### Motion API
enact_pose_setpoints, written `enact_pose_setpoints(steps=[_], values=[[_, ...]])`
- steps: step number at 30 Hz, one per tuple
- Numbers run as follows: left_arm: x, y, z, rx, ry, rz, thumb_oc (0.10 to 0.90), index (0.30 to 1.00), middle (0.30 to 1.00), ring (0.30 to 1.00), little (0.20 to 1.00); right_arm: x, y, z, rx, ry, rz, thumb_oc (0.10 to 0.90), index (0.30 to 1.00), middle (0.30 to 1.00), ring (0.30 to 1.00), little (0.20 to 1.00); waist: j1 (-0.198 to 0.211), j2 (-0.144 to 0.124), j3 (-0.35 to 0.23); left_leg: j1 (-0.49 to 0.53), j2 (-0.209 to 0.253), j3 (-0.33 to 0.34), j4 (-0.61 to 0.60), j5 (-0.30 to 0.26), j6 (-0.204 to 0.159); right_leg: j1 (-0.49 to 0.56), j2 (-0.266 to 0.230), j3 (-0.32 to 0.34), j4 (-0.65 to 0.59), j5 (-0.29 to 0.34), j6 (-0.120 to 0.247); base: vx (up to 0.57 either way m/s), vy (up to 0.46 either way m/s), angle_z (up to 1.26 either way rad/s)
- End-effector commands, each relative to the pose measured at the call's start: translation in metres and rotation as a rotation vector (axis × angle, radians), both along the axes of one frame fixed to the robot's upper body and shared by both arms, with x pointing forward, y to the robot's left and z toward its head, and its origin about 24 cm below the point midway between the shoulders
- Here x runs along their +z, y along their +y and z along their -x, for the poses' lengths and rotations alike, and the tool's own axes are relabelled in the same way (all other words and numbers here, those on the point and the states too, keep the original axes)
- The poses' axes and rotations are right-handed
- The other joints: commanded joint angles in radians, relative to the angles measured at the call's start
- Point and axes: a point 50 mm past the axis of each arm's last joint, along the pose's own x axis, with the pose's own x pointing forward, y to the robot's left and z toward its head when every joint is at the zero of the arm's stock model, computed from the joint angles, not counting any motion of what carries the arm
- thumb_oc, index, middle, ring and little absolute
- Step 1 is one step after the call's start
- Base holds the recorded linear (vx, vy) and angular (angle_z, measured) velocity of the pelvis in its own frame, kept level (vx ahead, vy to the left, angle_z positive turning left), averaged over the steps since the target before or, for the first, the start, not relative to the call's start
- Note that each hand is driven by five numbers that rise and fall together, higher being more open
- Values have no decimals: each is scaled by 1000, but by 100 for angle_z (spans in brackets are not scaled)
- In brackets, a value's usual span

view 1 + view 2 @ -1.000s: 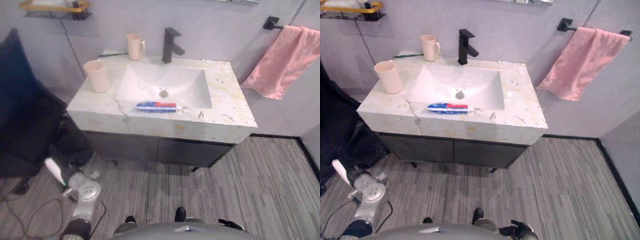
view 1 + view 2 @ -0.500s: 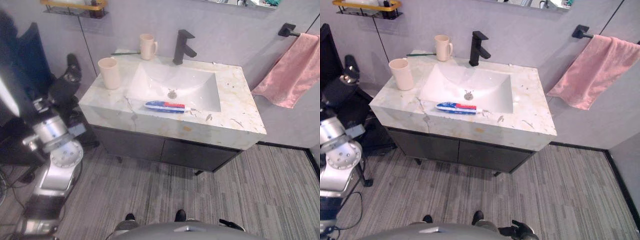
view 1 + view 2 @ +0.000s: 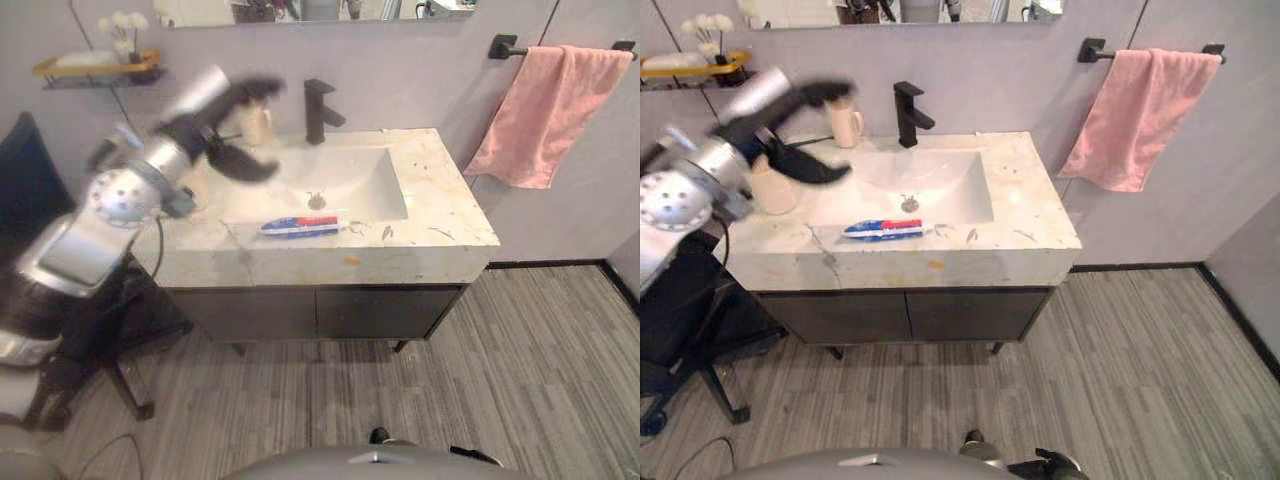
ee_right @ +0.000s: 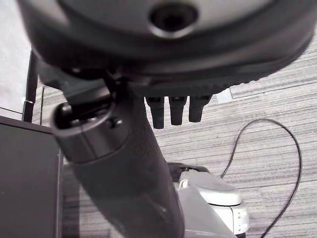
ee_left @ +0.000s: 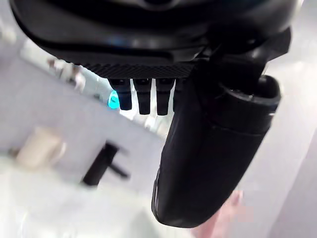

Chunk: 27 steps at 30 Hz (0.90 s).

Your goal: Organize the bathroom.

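My left hand [image 3: 228,128] is raised over the left side of the marble counter [image 3: 430,225], open with fingers and thumb spread and nothing in it. Its wrist view shows straight fingers [image 5: 140,95] and the thumb [image 5: 213,148] pointing toward the back wall. A blue, white and red toothpaste tube [image 3: 298,226] lies on the counter's front edge before the white sink basin [image 3: 345,175]. One beige cup [image 3: 773,187] stands at the left, partly behind my arm. A second beige cup [image 3: 847,122] stands at the back beside the black faucet [image 3: 320,108]. My right hand [image 4: 124,168] hangs open above the floor.
A pink towel [image 3: 545,115] hangs from a black bar on the back wall, at the right. A yellow-edged wall shelf [image 3: 95,66] sits at the upper left. A black chair [image 3: 680,330] stands left of the dark cabinet [image 3: 320,312]. Striped grey floor lies in front.
The camera has shifted. My left arm has swung up from low at the left until its hand is over the counter's left side.
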Motion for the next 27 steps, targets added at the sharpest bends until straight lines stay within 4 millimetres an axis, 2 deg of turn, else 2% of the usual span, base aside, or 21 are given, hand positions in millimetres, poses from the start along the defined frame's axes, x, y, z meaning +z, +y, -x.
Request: enact_pose_setpoints(steps=[1, 4, 6, 11, 18, 27], values=[[55, 9, -17, 71, -160, -118, 800, 900, 900, 900, 900, 12, -22, -32, 44, -46, 73, 800, 900, 900, 900, 900, 5, 53, 25, -1, -27, 2, 4, -112, 52, 28, 27, 48, 64, -150, 68, 0, 0, 0], [43, 15, -29, 98, -102, -142, 800, 900, 900, 900, 900, 12, -23, -35, 46, -46, 74, 800, 900, 900, 900, 900, -2, 57, 21, 1, -29, 8, 4, -113, 53, 24, 28, 52, 66, -151, 67, -6, 11, -6], [22, 22, -37, 125, -40, -192, 800, 900, 900, 900, 900, 13, -22, -38, 52, -46, 73, 800, 900, 900, 900, 900, -10, 61, 19, 5, -30, 16, 4, -114, 54, 24, 29, 55, 68, -153, 67, 0, 0, 0], [-9, 35, -47, 223, -71, -265, 800, 900, 900, 900, 900, 11, -19, -37, 74, -30, 67, 800, 900, 900, 900, 900, -22, 62, 12, 16, -34, 28, 4, -120, 59, 30, 30, 60, 68, -158, 64, 19, 4, -2], [-7, 43, -51, 290, -76, -277, 800, 900, 900, 900, 900, 10, -17, -33, 97, -25, 71, 800, 900, 900, 900, 900, -37, 65, 9, 18, -34, 40, 4, -121, 60, 27, 33, 68, 70, -163, 62, 14, 5, -7], [20, 38, -55, 321, -77, -302, 800, 900, 900, 900, 900, 11, -20, -32, 100, -31, 81, 800, 900, 900, 900, 900, -51, 70, 9, 18, -35, 46, 4, -121, 58, 27, 35, 68, 71, -166, 61, 2, 0, 0]])
